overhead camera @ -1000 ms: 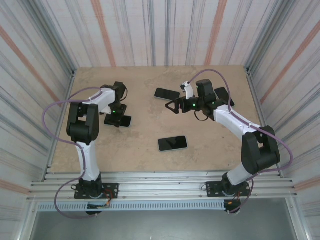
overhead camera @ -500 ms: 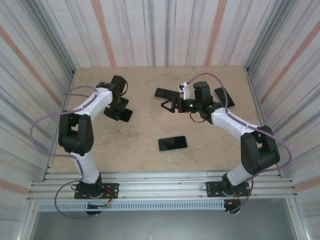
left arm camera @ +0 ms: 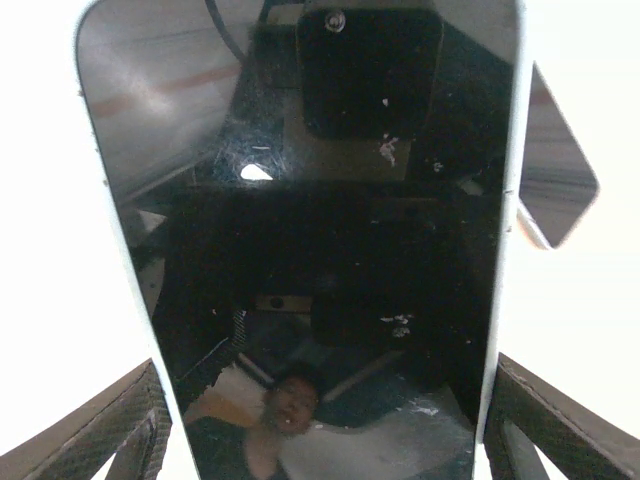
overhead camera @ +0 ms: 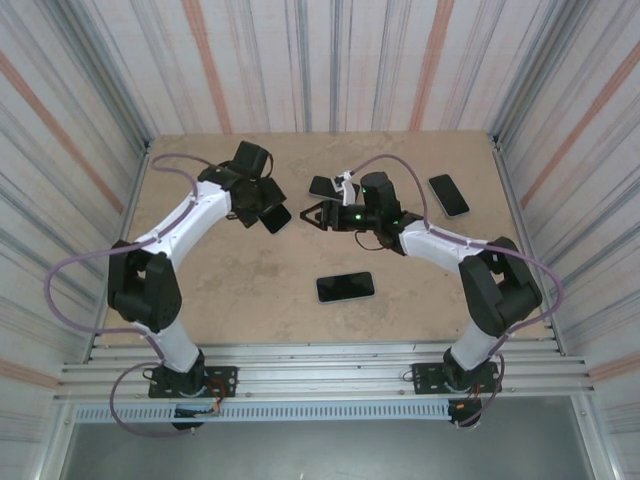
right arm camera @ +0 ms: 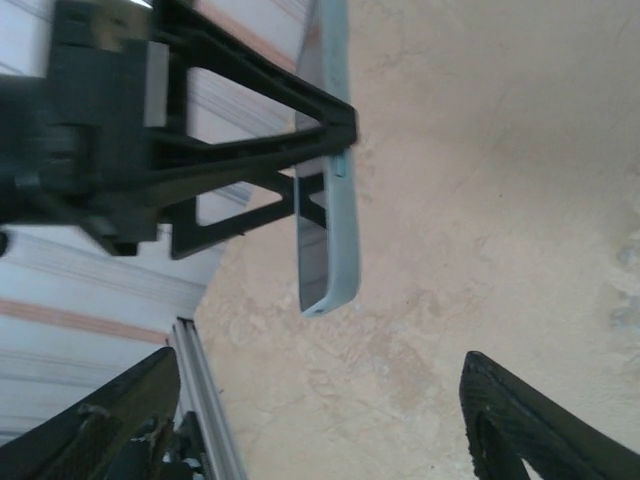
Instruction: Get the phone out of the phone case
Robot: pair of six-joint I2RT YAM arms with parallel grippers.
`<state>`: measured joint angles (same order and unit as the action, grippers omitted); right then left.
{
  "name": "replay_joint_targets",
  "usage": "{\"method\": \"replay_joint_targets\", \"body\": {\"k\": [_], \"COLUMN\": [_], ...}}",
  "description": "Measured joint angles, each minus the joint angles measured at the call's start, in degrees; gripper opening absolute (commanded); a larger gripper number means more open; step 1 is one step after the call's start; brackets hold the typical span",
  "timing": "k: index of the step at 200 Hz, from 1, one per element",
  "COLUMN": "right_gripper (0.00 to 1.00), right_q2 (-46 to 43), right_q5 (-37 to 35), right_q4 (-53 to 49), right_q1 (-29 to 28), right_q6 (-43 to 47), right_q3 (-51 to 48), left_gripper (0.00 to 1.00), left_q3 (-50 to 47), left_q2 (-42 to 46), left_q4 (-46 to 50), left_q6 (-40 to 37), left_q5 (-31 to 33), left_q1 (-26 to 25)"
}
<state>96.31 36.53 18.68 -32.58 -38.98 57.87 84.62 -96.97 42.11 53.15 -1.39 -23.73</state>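
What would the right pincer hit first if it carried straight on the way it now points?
Probably the cased phone, held edge-on in the left pincer, straight ahead of the open right pincer. The gap between them is hard to judge.

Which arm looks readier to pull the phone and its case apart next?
Likely the right arm. The right pincer is open, empty and facing the edge of the black-screened phone in its pale blue case. The left pincer is clamped on that phone, so it can only hold it steady.
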Motion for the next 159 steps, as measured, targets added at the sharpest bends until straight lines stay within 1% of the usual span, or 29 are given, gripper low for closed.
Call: {"method": "replay_joint_targets", "body": {"k": [17, 43, 62, 80, 159], "right_gripper": [0.69, 0.58, 0.54, 0.47, 0.48], "right_q2": [1.8, 3.7, 4.3, 4.7, 5.4], "right_q5": [-0.5, -0.8, -0.7, -0.7, -0.7], "right_q4": [0.9, 2.0, 3.2, 4.1, 8.4], "right_q1": [-0.8, -1.6, -1.9, -2.0, -3.5], "right_q6": [-1.3, -2.9, -3.8, -4.7, -7.1], "right_q3": [0.0, 0.1, 0.2, 0.5, 0.9], "left_gripper": [0.64, 0.64, 0.64, 0.63, 0.62], "left_q3": [0.0, 0.0, 0.0, 0.0, 0.0], "left_q2": [1.7, 2.8, 2.8, 2.8, 2.8], "left_q4": [-1.4, -2.8, -3.7, -4.7, -5.8], "left_q6": [-2.1, -4.2, -5.4, -6.5, -8.2], "left_q5": [-1.0, -2.4, -2.6, -2.6, -2.1], "left_q1": [-0.8, -1.6, -1.8, -1.8, -2.2]}}
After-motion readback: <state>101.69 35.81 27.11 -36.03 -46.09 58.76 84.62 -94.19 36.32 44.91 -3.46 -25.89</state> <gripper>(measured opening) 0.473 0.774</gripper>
